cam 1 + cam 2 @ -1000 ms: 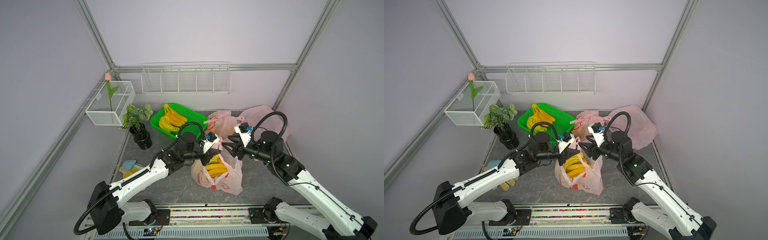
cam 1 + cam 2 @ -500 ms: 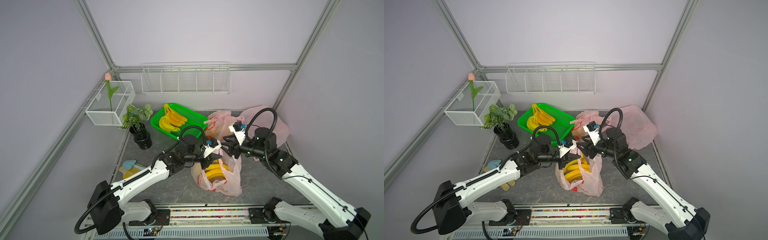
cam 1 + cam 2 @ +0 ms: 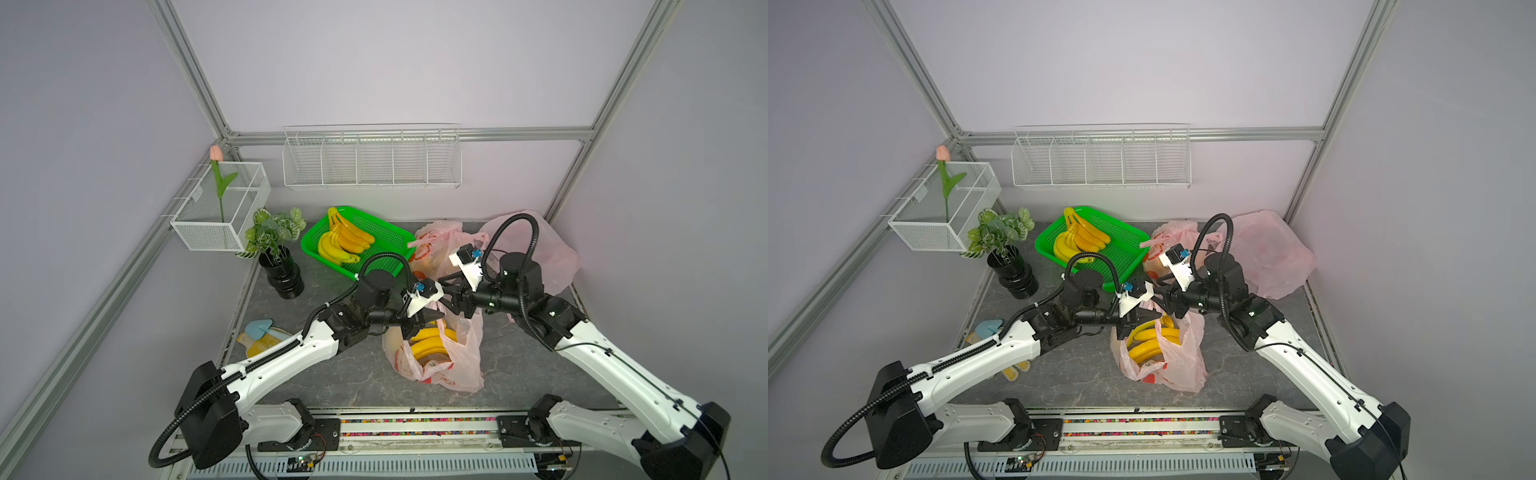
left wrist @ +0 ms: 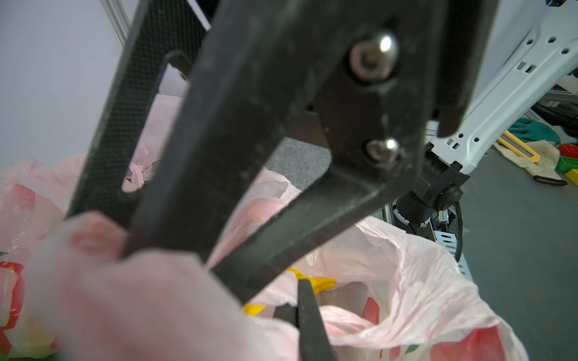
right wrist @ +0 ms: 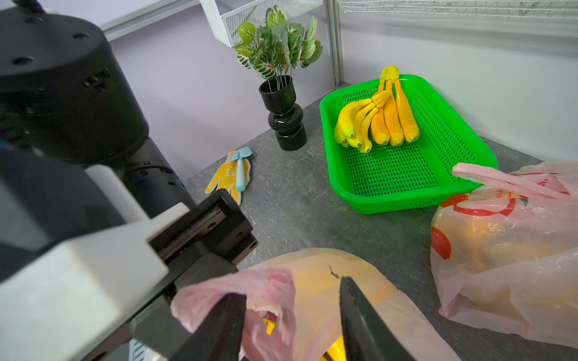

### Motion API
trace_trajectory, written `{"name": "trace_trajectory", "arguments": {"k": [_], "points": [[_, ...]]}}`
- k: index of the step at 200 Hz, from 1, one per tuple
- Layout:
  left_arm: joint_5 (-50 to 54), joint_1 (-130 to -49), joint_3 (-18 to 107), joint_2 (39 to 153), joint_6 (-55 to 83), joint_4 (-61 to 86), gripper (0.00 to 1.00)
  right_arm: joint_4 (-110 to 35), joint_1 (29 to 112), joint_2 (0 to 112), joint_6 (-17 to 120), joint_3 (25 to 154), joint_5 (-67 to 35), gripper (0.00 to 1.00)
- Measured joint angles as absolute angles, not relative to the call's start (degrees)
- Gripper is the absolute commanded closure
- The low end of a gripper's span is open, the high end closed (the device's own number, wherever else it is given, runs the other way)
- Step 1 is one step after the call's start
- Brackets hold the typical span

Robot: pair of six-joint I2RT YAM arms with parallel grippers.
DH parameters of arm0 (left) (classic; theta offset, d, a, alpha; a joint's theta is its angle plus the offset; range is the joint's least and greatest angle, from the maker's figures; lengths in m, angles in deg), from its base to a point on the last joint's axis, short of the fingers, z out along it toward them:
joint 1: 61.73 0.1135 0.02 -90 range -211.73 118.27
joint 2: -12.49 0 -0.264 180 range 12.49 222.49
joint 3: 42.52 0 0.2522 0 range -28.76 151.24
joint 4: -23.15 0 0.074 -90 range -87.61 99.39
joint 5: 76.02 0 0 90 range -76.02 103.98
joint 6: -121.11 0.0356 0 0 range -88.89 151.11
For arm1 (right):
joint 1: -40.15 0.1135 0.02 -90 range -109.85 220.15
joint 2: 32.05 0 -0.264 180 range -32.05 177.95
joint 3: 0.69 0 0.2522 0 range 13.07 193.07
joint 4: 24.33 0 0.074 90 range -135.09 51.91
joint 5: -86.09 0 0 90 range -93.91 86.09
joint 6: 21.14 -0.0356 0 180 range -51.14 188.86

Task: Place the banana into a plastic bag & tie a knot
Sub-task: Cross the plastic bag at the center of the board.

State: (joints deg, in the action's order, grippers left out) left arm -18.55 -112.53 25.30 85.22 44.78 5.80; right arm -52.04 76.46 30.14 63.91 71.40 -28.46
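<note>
Banana bunch sits inside the plastic bag on the bench, mouth gaping. Film looks thin, limp, slippery; fruit likely gives some weight, so take it by the handle loops, not the body. Left jaws together, clamped on the plastic bag at one bunched handle. Right jaws apart, straddling a pink handle strip just beside, nothing pinched that I can see. Bag's far rim hidden under both wrists in both top views; left wrist view mostly blocked by blurred black jaw parts. Knot not started.
</note>
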Motion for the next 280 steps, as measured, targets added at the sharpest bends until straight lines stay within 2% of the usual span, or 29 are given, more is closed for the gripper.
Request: {"name": "trace_trajectory", "arguments": {"k": [30, 46, 80, 122, 152, 191, 280], "points": [[-19.0, -112.5, 25.3, 85.2, 45.2, 5.6, 0.98, -52.0, 77.0, 30.1, 63.9, 71.4, -28.8, 0.66], [-19.1, -112.5, 25.3, 85.2, 45.3, 5.6, 0.97, -51.6, 77.1, 29.4, 63.6, 71.3, -28.3, 0.78], [-18.6, -112.8, 25.3, 85.1, 45.3, 5.8, 0.87, -50.4, 77.1, 25.8, 61.8, 70.4, -24.5, 0.93], [-16.4, -113.3, 25.3, 85.1, 44.9, 6.0, 0.79, -48.8, 77.2, 26.4, 59.2, 70.6, -21.7, 0.94], [-14.9, -113.4, 25.3, 85.1, 44.0, 6.1, 0.67, -48.5, 77.6, 27.4, 56.9, 70.6, -19.2, 0.93], [-13.7, -113.5, 25.3, 85.2, 43.5, 6.1, 0.66, -48.5, 78.3, 27.5, 53.9, 70.7, -15.3, 0.93], [-7.4, -113.6, 25.3, 86.0, 41.9, 7.0, 0.54, -52.0, 79.7, 29.2, 47.3, 73.5, -9.9, 0.94]]}}
